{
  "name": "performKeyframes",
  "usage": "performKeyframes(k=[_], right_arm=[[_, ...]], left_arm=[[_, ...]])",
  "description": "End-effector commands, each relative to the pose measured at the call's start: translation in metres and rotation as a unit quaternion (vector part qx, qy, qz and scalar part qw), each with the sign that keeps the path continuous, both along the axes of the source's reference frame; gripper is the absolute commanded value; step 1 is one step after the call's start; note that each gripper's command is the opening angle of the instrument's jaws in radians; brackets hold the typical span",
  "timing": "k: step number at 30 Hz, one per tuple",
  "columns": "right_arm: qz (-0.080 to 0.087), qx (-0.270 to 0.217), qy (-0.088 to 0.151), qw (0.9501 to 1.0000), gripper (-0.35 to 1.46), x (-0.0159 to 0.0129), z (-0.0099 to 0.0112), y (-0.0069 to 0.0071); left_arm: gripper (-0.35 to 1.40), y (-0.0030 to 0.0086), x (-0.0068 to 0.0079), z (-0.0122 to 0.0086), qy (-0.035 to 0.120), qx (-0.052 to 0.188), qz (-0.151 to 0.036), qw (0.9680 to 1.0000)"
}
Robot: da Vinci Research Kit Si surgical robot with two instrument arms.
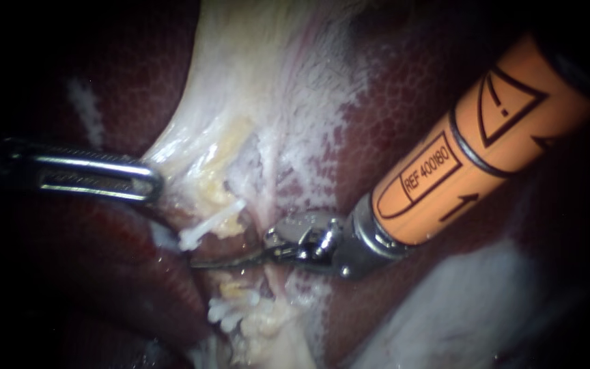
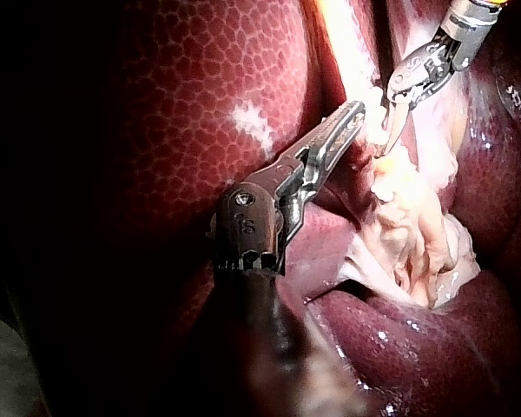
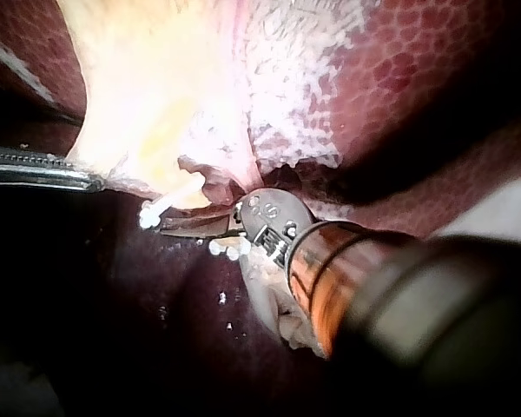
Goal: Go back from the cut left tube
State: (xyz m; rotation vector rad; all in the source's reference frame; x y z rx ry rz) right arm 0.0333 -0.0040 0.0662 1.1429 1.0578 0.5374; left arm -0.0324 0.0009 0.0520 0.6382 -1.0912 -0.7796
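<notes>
The pale gallbladder (image 1: 254, 82) hangs between dark red lobes of liver (image 1: 404, 102). My left instrument (image 1: 153, 183) comes in level from the left, its jaws shut on the gallbladder's lower edge. A white clip (image 1: 207, 225) sits on the upper tube stump, and several white clips (image 1: 230, 309) sit on the lower stump (image 1: 268, 321). My right instrument (image 1: 203, 264), on an orange shaft (image 1: 472, 143), has thin curved blades. They lie shut in the gap between the two clipped ends. The right wrist view shows the blades (image 3: 187, 228) just under a clip (image 3: 169, 207).
Liver (image 2: 200, 113) surrounds the site on all sides. A whitish patch (image 1: 459, 307) lies under the right shaft. Yellowish fatty tissue (image 2: 412, 226) bunches up beside the left jaws. The left edge of the endoscope view is dark.
</notes>
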Motion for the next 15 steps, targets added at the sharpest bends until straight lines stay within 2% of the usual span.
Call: performKeyframes(k=[1, 9, 15], right_arm=[[0.000, 0.000, 0.000, 1.0000, -0.35, 0.0000, 0.0000, 0.0000], [0.002, 0.001, 0.002, 1.0000, -0.35, 0.0000, -0.0001, 0.0000], [0.010, 0.006, 0.013, 0.9998, -0.35, 0.0000, -0.0001, 0.0000]], left_arm=[[-0.35, 0.0000, 0.0000, 0.0000, 0.000, 0.000, 0.000, 1.0000], [-0.35, 0.0000, 0.0000, 0.0000, 0.000, 0.000, 0.000, 1.0000], [-0.35, -0.0001, 0.0000, 0.0001, 0.000, 0.000, 0.000, 1.0000]])
